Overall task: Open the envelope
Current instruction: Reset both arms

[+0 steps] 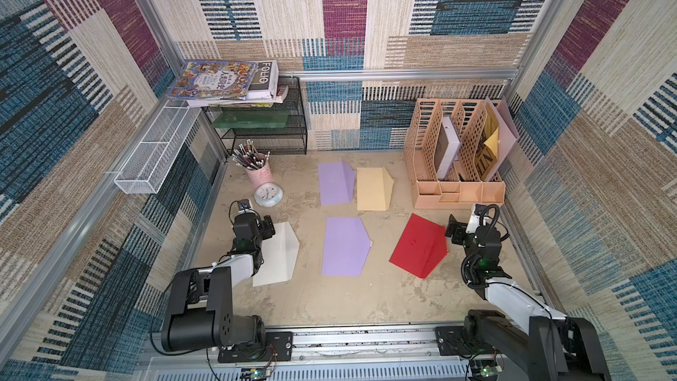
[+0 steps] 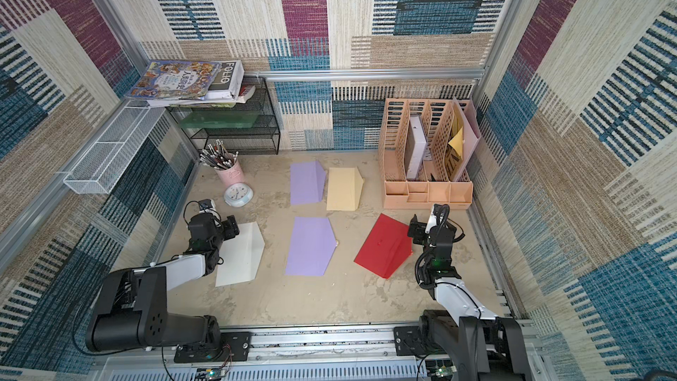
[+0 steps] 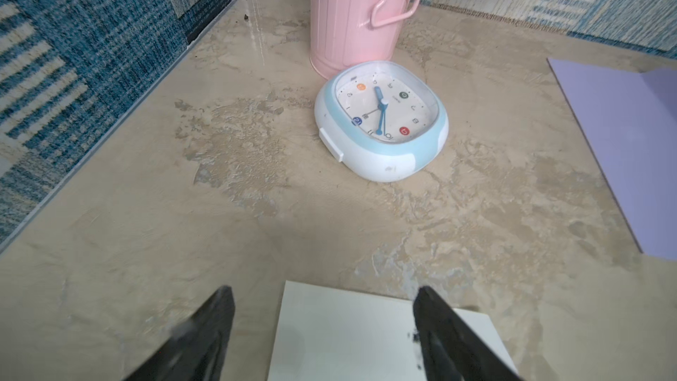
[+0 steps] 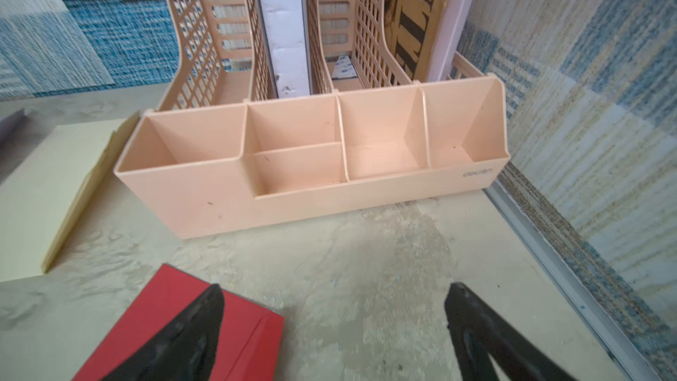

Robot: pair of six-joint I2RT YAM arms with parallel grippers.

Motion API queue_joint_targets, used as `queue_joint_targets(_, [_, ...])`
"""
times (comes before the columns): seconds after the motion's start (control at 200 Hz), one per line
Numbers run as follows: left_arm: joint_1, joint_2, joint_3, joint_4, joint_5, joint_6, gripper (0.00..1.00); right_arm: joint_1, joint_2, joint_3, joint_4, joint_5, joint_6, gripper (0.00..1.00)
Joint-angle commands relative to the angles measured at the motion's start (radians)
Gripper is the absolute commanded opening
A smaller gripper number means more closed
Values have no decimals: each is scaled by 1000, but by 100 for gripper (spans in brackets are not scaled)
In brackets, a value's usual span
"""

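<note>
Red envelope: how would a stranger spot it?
Find the peach desk organizer in the far right corner. Just in front of it lies the red envelope. It is the only red one; the purple envelopes, yellow envelope and white envelope differ.

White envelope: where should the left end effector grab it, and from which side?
Probably the triangular flap of the white envelope, approached from the table-centre side, where its tip points. The body lies flat on the table with little to get under; the flap past the crease looks like the only free part.
</note>
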Motion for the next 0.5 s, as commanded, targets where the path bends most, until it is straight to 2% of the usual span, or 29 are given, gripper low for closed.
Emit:
queue_joint_targets(0.0, [-35, 41, 15, 101, 26, 76, 80, -7, 75, 4, 218, -31, -51, 95])
queue_joint_targets(0.065, [-35, 50, -21, 185, 0, 67, 81, -8, 126, 0, 317, -65, -81, 95])
queue_joint_targets(0.135, [-40, 43, 13, 105, -10, 66, 83, -18, 207, 5, 393, -121, -86, 95])
queue_joint_targets(0.185, [-40, 49, 2, 133, -9, 67, 91, -18, 288, 5, 469, -154, -95, 95])
queue_joint_targets(0.21, [-40, 44, 11, 108, -10, 66, 98, -13, 332, 9, 496, -158, -101, 94])
queue_joint_targets(0.24, [-41, 46, 8, 117, -11, 67, 100, -3, 372, 17, 538, -153, -122, 95])
queue_joint_targets(0.28, [-41, 46, 5, 126, -11, 66, 99, 0, 385, 48, 504, -161, -139, 95])
queue_joint_targets(0.325, [-42, 42, 6, 118, -12, 67, 100, 2, 371, 110, 345, -140, -113, 95])
queue_joint_targets(0.376, [-43, 42, 2, 127, -12, 67, 99, 3, 392, 100, 399, -138, -124, 97])
queue_joint_targets(0.426, [-45, 43, 7, 117, -16, 69, 99, 1, 381, 116, 346, -129, -106, 100])
queue_joint_targets(0.496, [-48, 42, 11, 112, -20, 72, 99, 2, 382, 115, 348, -126, -107, 98])
